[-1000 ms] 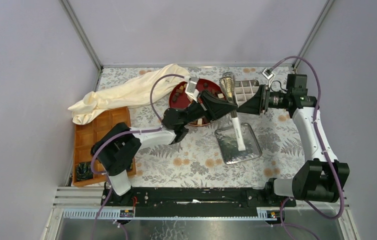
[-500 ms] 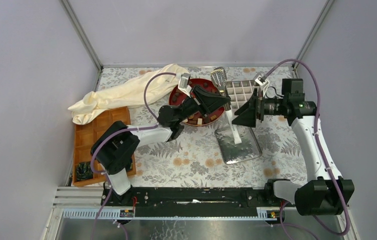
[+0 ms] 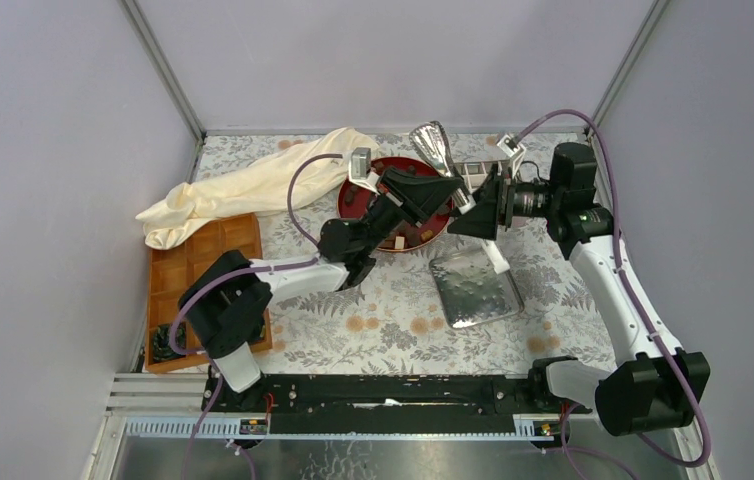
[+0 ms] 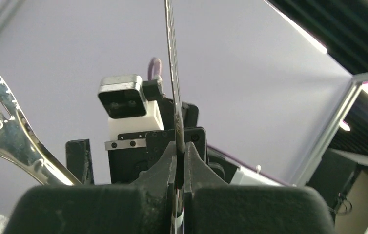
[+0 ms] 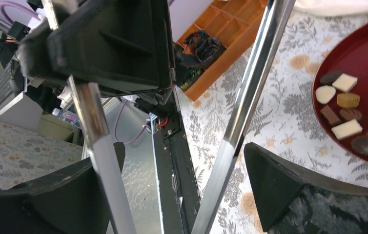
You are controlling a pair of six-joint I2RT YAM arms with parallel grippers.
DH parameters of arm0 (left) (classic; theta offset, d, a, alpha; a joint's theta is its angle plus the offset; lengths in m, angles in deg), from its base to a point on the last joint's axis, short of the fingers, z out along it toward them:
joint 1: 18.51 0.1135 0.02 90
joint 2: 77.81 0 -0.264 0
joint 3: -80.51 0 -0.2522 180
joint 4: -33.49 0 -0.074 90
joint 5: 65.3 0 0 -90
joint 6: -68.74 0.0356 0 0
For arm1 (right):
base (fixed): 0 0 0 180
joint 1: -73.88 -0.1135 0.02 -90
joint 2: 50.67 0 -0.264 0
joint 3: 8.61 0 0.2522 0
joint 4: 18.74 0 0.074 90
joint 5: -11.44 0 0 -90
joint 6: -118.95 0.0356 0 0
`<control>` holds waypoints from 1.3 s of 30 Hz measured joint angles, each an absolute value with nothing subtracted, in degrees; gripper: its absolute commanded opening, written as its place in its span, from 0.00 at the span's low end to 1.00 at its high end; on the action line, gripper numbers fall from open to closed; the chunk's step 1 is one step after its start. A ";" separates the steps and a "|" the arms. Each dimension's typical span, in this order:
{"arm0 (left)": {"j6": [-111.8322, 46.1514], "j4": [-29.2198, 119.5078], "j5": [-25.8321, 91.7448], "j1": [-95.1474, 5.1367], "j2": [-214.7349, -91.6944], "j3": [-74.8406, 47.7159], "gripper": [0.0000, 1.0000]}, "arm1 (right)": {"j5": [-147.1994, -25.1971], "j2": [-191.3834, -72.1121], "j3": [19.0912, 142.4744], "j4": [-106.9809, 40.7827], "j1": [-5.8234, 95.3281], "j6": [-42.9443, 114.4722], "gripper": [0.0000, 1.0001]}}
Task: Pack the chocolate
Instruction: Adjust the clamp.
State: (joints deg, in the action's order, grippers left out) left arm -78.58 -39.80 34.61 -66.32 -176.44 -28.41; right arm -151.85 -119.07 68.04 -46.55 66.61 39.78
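Overhead, the L gripper (image 4: 181, 152) is raised above the table's (image 3: 393, 310) back-centre. It is clenched on one arm of metal tongs (image 4: 172, 73), its fingers pinching the thin blade edge-on, w/ the other arm's forked tip off to the left. The R gripper (image 5: 184, 156) has its jaws spread wide, w/ both tong arms passing between them; contact can't be told. Chocolate pieces (image 5: 346, 129), dark, tan & cream, lie on a red plate (image 5: 362, 53) just below the grippers, near a cream cloth (image 3: 253, 185).

Steel tongs (image 3: 435, 148) and left gripper (image 3: 448, 185) over the red plate (image 5: 357, 63); open tablecloth (image 3: 393, 320) just nearside.
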 measured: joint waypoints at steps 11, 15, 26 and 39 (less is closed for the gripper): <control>-78.34 -40.13 21.45 -67.30 -171.67 -30.20 0.00 | -151.99 -117.93 61.42 -3.71 66.07 79.01 0.82; -78.36 -40.69 20.23 -67.61 -171.39 -30.20 0.00 | -151.57 -118.08 61.57 0.49 65.91 84.06 0.82; -78.43 -40.67 19.48 -67.76 -171.39 -30.20 0.00 | -151.44 -119.55 63.67 -1.39 65.45 85.70 0.80; -80.39 -40.56 19.66 -67.52 -171.78 -30.20 0.00 | -153.19 -120.90 67.15 -7.40 64.89 80.67 0.55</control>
